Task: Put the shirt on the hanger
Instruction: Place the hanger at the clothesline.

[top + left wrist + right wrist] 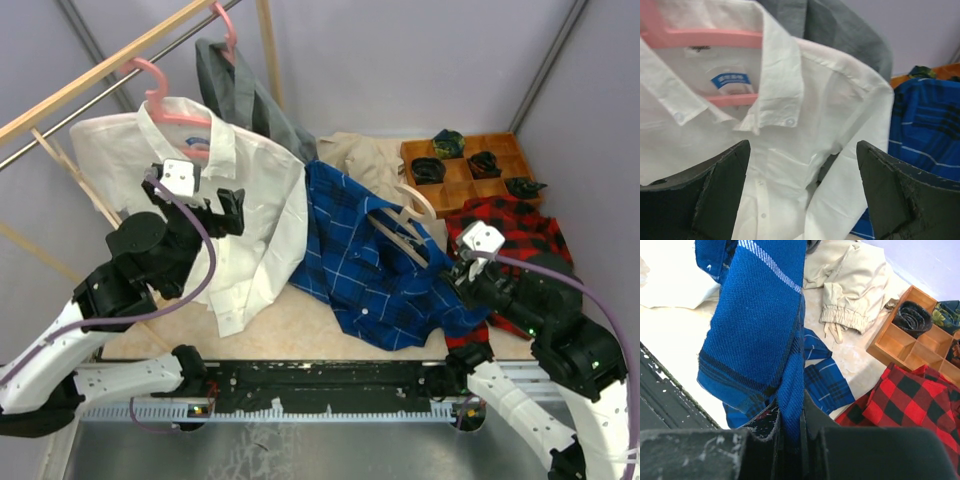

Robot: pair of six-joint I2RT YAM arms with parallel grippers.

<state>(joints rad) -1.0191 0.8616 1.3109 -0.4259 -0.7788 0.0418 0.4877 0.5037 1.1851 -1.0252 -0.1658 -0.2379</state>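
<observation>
Where the two arms are bolted at the near edge of the table (300, 325), the right gripper (790, 427) is raised on the right with its jaws closed tight on a fold of the blue checked shirt (370, 265). In the wrist view that fold rises out of the pinch as a bunched strip. The rest of the shirt hangs over the middle of the table, running from the gripper towards the far left. The wooden hanger (405, 215) sits inside its neck opening, with its ends tucked under the cloth. Just right of the gripper, touching the blue cloth, lies a red and black plaid shirt (520, 230). Further left, the left gripper (802, 147) is raised off the table, its jaws spread wide and holding nothing, facing the front of a white shirt (255, 200). That shirt hangs on a pink hanger (165, 100) from a rail (100, 75), and its right edge meets the blue one. Beyond the blue shirt lies a beige garment (355, 150) with an elastic cuff, and beside it at the far right a wooden tray (470, 165) holds dark rolled items in its compartments. A grey garment (235, 90) hangs at the very back.
</observation>
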